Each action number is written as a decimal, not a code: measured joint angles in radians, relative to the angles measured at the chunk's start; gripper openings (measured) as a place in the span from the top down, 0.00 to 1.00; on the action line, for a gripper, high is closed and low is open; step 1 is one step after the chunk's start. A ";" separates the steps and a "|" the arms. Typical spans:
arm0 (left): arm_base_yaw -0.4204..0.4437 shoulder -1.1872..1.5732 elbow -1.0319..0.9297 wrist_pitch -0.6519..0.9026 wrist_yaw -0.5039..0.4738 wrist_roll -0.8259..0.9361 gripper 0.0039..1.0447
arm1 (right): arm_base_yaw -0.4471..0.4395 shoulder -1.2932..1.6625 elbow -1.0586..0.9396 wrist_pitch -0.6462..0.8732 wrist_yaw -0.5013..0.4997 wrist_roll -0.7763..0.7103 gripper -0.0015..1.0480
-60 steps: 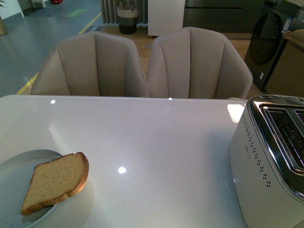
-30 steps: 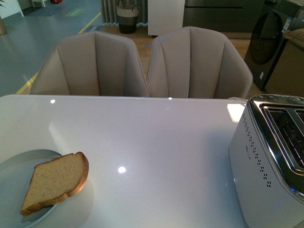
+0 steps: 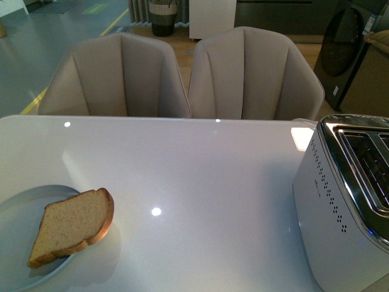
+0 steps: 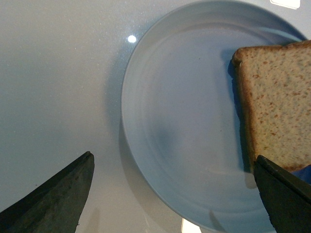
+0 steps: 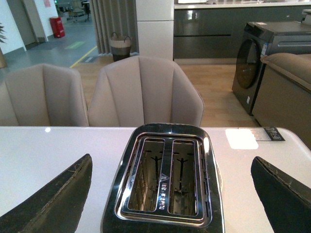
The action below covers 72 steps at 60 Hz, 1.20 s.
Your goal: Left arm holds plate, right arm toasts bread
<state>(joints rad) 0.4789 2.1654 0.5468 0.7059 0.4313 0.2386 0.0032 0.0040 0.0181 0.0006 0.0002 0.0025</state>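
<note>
The bread (image 3: 72,226), a light brown slice with a darker crust, lies on the pale blue-grey plate (image 3: 21,210) at the table's front left, its rounded top overhanging the plate's rim. In the left wrist view the plate (image 4: 189,121) and the bread (image 4: 277,104) lie below my open left gripper (image 4: 175,167), whose jaws stand wide apart and empty. My right gripper (image 5: 172,170) is open and empty above the toaster (image 5: 165,182), whose two slots are empty. Neither arm shows in the front view.
The silver toaster (image 3: 343,213) stands at the table's front right edge. Two beige chairs (image 3: 182,76) stand behind the white table (image 3: 200,176). A small white card (image 3: 301,137) lies near the toaster's far side.
The front view has shifted slightly: everything sits a little higher and closer to the picture's top. The bread, plate and toaster keep their places on the table.
</note>
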 joint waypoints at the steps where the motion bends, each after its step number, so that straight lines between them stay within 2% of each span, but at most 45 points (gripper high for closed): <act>1: 0.000 0.008 0.005 -0.001 0.000 0.000 0.06 | 0.000 0.000 0.000 0.000 0.000 0.000 0.08; 28: -0.010 0.201 0.129 0.000 -0.009 -0.038 0.06 | 0.000 0.000 0.000 0.000 0.000 0.000 0.08; 48: -0.037 0.231 0.167 0.002 -0.011 -0.063 0.07 | 0.000 0.000 0.000 0.000 0.000 0.000 0.08; 54: -0.044 0.237 0.175 -0.006 -0.013 -0.074 0.20 | 0.000 0.000 0.000 0.000 0.000 0.000 0.08; 56: -0.047 0.239 0.179 -0.009 -0.013 -0.082 0.30 | 0.000 0.000 0.000 0.000 0.000 0.000 0.08; 72: -0.058 0.243 0.182 -0.034 -0.013 -0.124 0.71 | 0.000 0.000 0.000 0.000 0.000 0.000 0.08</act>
<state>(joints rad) 0.4206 2.4084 0.7292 0.6720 0.4179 0.1146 0.0032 0.0040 0.0181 0.0006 0.0002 0.0025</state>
